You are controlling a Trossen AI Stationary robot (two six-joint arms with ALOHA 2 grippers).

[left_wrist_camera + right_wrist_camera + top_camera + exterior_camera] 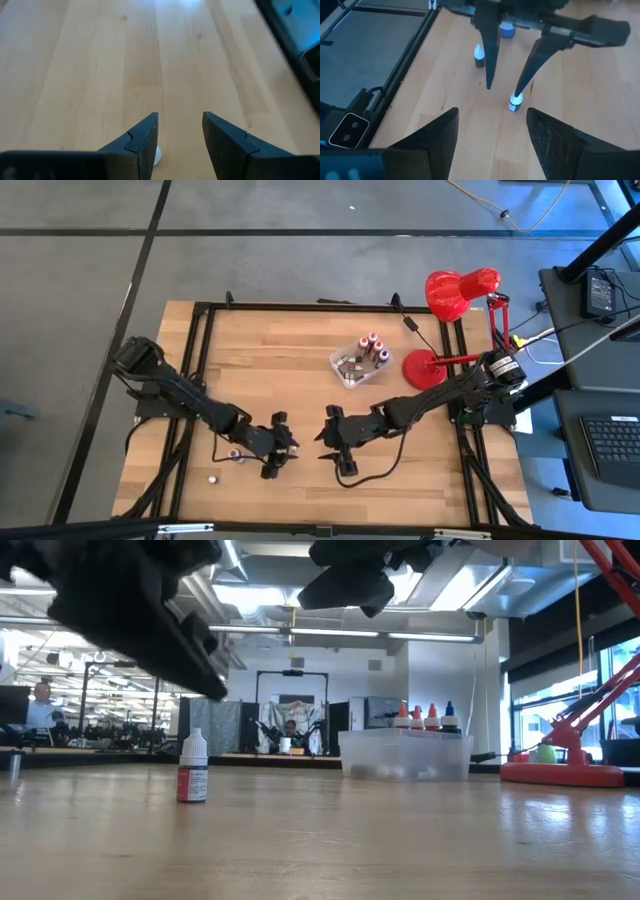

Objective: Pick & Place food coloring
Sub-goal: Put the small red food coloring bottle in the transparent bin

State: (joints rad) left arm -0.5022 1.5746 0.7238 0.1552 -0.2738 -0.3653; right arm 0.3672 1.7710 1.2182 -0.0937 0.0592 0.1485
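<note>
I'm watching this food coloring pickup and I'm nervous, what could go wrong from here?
1. The open left gripper has one finger right at a small upright bottle; a slight miss could tip it.
2. The right gripper hovers close by, so the arms might collide.
3. Another bottle stands nearby and could be knocked.

Open bare table [290, 360] across the middle and far left. Near front left, two small bottles [234, 454] standing among the arms. Far right blocked by clear tub [345, 366] and red lamp [440, 330].
</note>
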